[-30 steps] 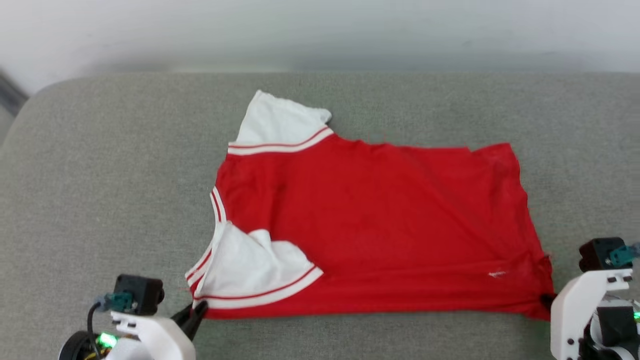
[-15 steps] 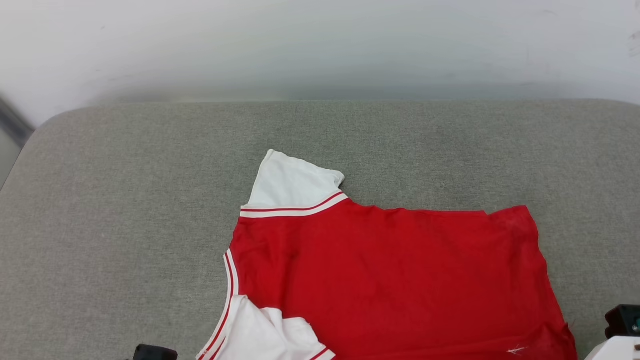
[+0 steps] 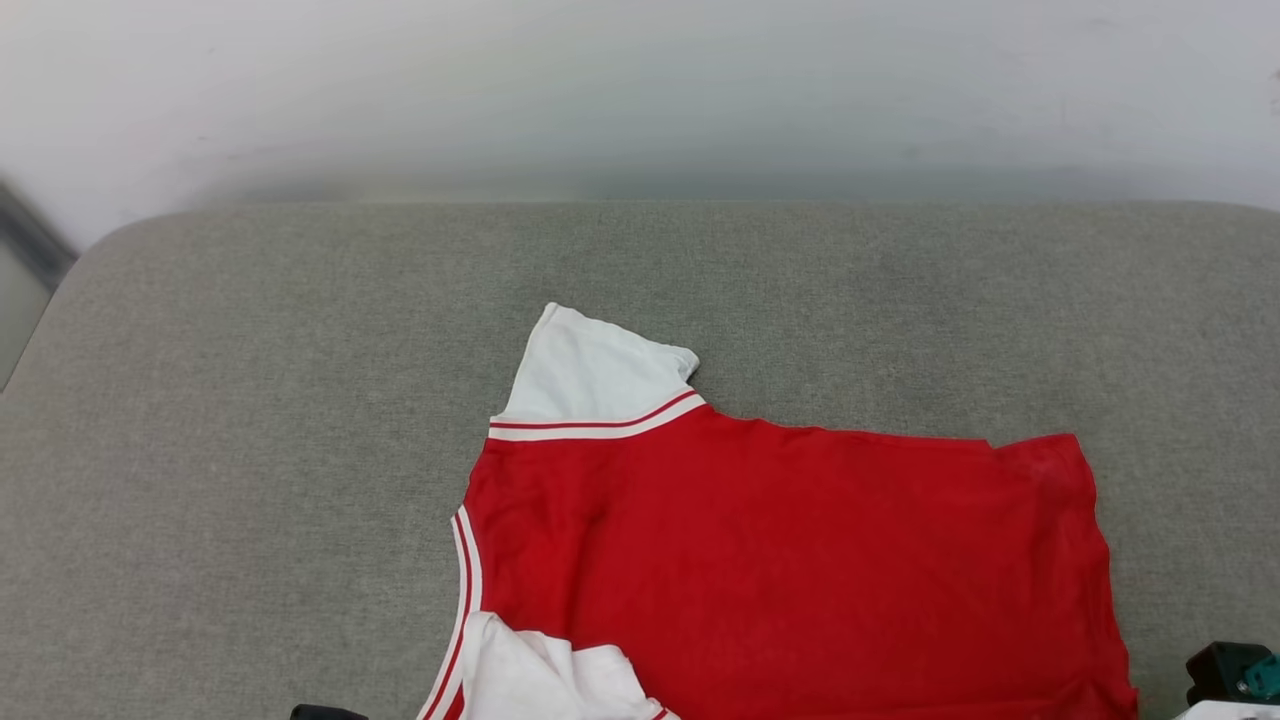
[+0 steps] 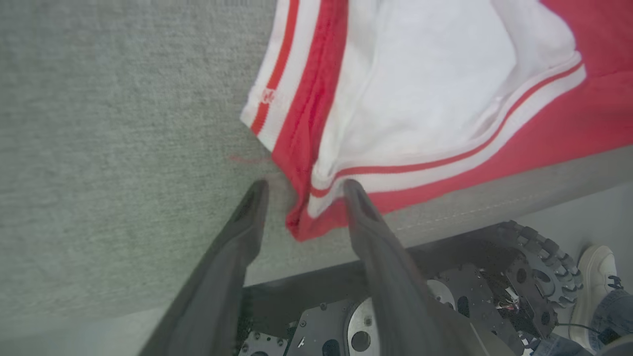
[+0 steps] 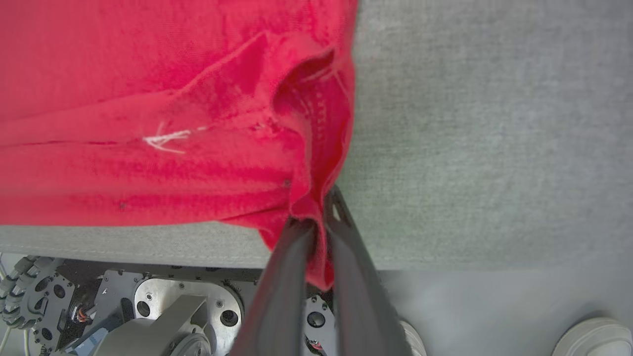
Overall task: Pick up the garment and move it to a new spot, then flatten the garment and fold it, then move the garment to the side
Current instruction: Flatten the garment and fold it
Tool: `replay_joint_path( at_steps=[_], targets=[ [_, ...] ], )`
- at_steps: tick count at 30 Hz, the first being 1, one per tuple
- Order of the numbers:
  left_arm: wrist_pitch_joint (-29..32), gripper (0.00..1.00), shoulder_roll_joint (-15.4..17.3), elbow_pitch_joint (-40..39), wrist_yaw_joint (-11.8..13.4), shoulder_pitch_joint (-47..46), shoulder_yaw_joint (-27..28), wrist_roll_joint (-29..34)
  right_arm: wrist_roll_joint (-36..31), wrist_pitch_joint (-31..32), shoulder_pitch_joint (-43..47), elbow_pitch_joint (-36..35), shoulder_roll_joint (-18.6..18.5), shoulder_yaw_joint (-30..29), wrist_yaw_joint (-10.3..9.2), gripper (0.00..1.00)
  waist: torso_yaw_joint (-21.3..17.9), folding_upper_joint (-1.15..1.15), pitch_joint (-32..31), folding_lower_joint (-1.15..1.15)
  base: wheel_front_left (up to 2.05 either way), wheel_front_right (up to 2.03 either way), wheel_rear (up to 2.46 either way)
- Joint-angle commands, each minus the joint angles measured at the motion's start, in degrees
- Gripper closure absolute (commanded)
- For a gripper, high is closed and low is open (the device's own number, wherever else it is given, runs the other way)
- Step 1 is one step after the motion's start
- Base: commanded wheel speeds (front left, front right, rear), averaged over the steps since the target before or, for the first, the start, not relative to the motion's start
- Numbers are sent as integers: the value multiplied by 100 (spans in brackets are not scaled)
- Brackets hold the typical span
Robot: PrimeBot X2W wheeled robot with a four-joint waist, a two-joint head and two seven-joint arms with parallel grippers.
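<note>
The garment (image 3: 780,560) lies spread on the grey cushion, red with its plain face up. One white sleeve points away from me and the other is crumpled at the near left. In the left wrist view my left gripper (image 4: 305,193) stands open. The garment's (image 4: 435,99) striped near-left corner lies loose on the cushion between the fingers. In the right wrist view my right gripper (image 5: 319,212) is shut on the garment's (image 5: 148,99) near-right hem corner, at the cushion's front edge. A fold of red cloth bunches above the fingertips.
The grey cushion (image 3: 250,400) runs wide to the left, the right and behind the garment, up to a white wall (image 3: 640,90). Below its front edge (image 5: 148,242) sits my wheeled base (image 4: 519,277). A person's shoes (image 4: 593,277) stand on the floor nearby.
The head camera has tilted up, so the garment sits lower in the picture. My left gripper has opened and let go of the striped corner. The right gripper still holds the hem.
</note>
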Motion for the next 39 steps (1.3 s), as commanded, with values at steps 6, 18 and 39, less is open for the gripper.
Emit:
replay_joint_path(
  at_steps=[6,18,39],
  targets=[
    [-438,0,-94,150,-104,-262,182,104,99,-333,-281,53,-84,-2,-6,0,9,0,-84,0,0,0,0],
    [-2575,0,-513,95,-395,-696,867,658,578,-2589,-733,-483,-365,467,-6,0,-62,0,-305,0,0,0,0],
    [-2679,0,-1546,-163,-1555,-1243,2609,2572,2,-5593,-1349,-537,-60,1262,-6,0,-699,0,402,0,0,0,0]
  ],
)
